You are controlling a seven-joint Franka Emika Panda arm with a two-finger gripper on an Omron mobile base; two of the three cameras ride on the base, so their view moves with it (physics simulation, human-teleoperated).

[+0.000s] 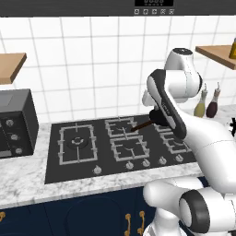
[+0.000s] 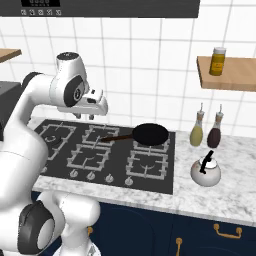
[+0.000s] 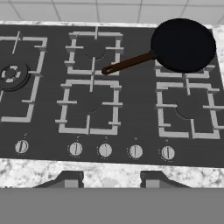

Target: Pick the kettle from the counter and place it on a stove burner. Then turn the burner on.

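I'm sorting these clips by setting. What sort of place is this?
A home-style kitchen, rendered rather than real: a black gas cooktop set in a marble counter, with a frying pan on a burner, a kettle beside it and white tiled walls.

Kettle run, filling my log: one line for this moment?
stage: not yet picked | kettle: on counter, right of cooktop | gripper: open, above knobs | frying pan: back right burner

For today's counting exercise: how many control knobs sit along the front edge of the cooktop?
5, in one row along the cooktop's front edge: far-left knob, second knob, middle knob, fourth knob, far-right knob. None looks hidden.
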